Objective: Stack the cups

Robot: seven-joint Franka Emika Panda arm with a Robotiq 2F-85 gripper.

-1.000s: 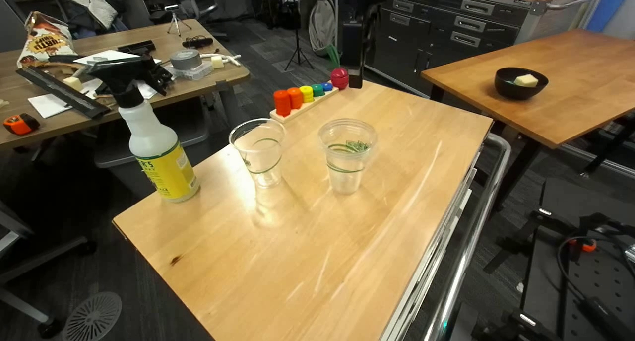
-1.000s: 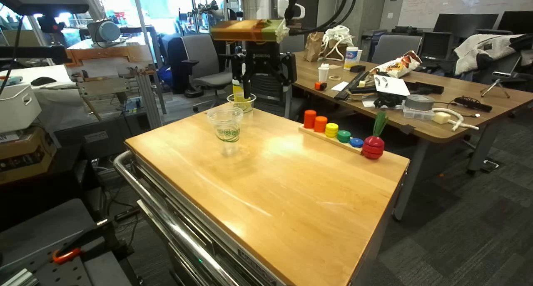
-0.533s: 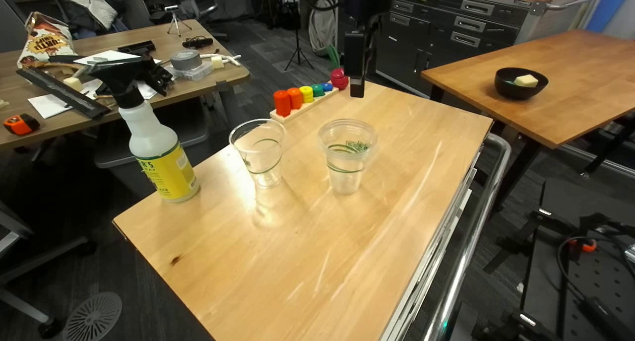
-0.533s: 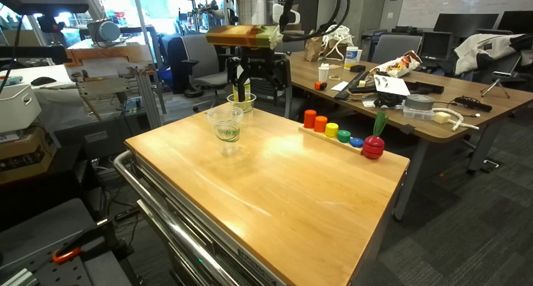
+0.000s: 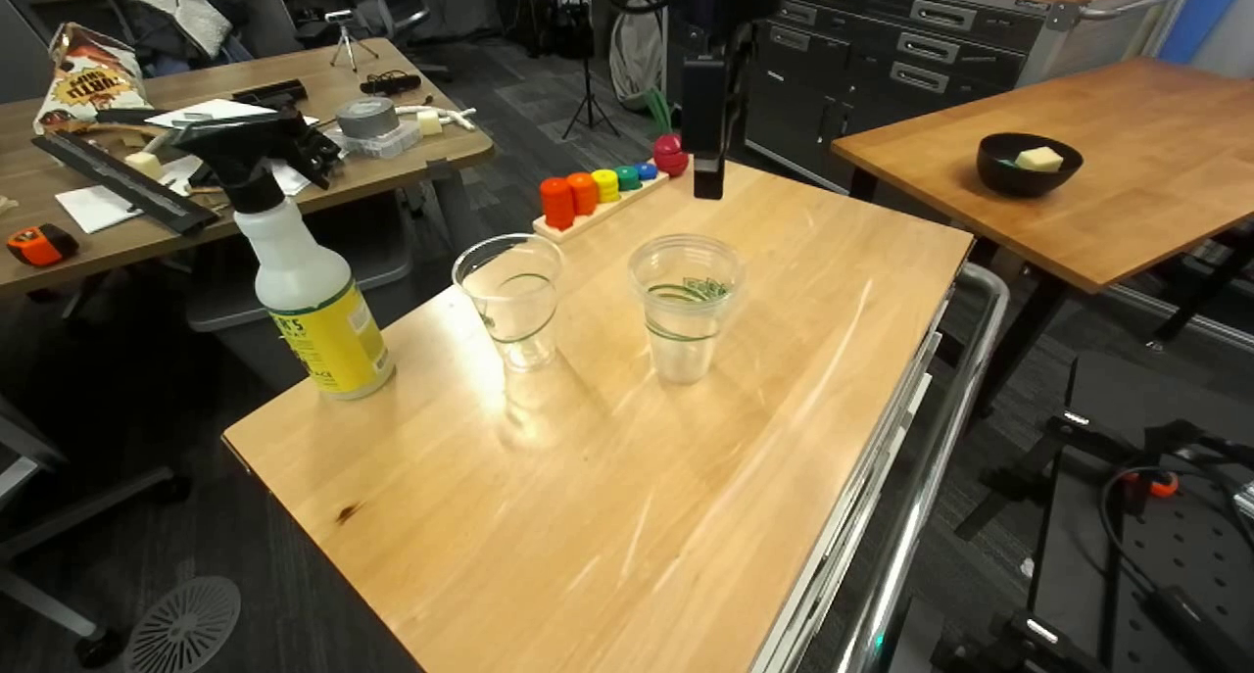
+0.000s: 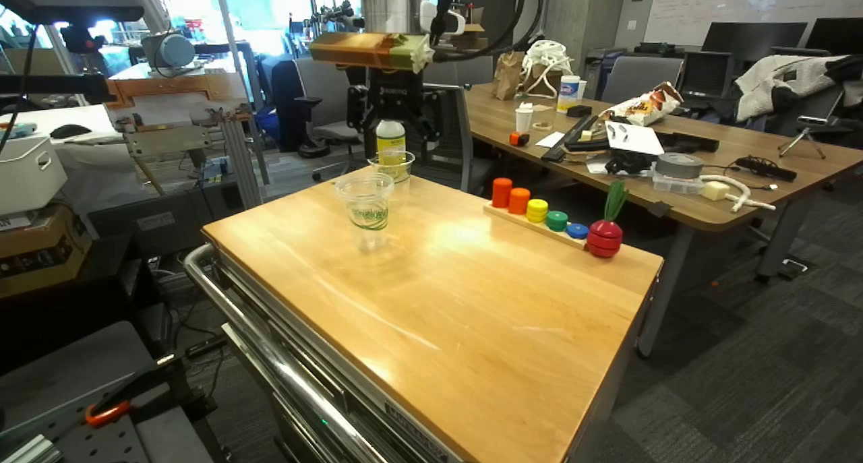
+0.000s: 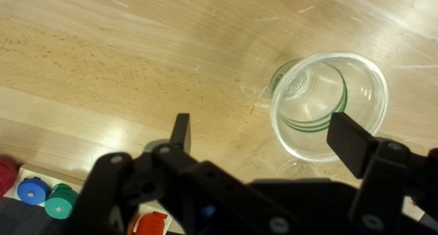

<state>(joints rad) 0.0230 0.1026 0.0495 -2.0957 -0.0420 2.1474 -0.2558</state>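
One cup (image 5: 514, 306) is standing upright on the worktop (image 5: 588, 516), and near it, not touching, a double-rimmed cup (image 5: 684, 311) is standing too. I'm guessing that's a couple nested already, so I'm probably looking at the last bit of stacking. My fingers (image 7: 352, 144) are hanging above, pointing down, spread wide and holding nothing. Mostly I'm fussing over the offset: in the wrist view, what I'm taking to be the double-rimmed cup is sitting up and to the right of the gap between them, with one finger overlapping its rim, though in both exterior views they're hanging clear of it. If I'm grabbing that one, I'm figuring on a shift over first, so the gap is straddling it. Its long axis is running straight up and it's round, so I'm not expecting any twist. Dropping straight from here, I'm likely poking a finger inside.
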